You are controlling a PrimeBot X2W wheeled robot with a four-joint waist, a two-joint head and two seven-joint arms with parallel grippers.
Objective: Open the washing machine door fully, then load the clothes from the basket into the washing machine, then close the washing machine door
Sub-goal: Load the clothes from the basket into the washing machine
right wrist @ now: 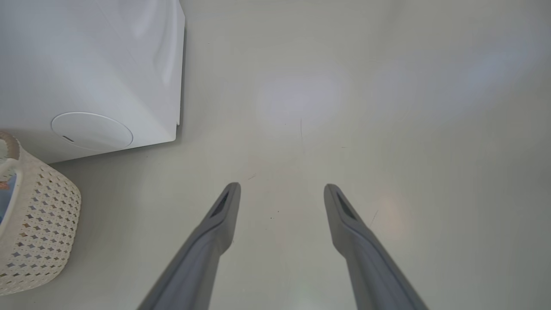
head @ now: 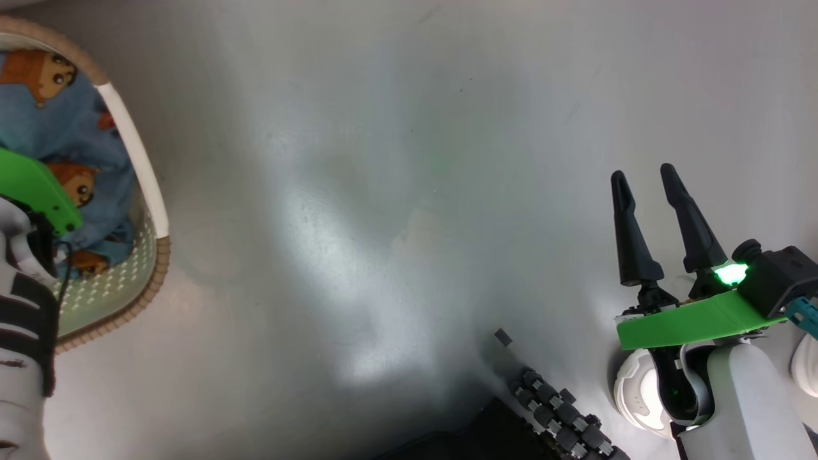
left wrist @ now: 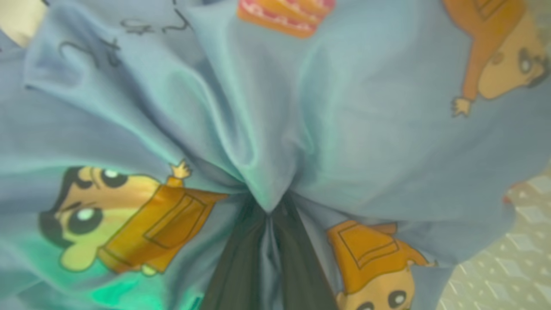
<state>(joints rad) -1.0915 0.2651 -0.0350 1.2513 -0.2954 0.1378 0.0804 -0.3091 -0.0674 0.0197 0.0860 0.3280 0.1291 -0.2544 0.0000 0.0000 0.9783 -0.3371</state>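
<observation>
The cream basket (head: pixel 150 211) with its brown woven rim sits at the left edge of the head view, holding the light blue clothes (head: pixel 77 137) printed with orange cartoon figures. My left arm reaches down into it. In the left wrist view my left gripper (left wrist: pixel 267 215) is shut on a pinched fold of the clothes (left wrist: pixel 275 112), the fabric gathered between the dark fingers (left wrist: pixel 234 267). My right gripper (head: pixel 644 179) hangs open over bare floor at the right, its fingers (right wrist: pixel 215 232) spread apart. The washing machine (right wrist: pixel 86 64) shows its white lower corner with a round flap (right wrist: pixel 91 130); its door is out of view.
The basket (right wrist: pixel 38 224) stands on the floor just in front of the washing machine's corner. Pale grey floor (head: pixel 396 191) stretches between basket and right arm. A dark ribbed part of my base (head: pixel 562 415) sits at the bottom edge.
</observation>
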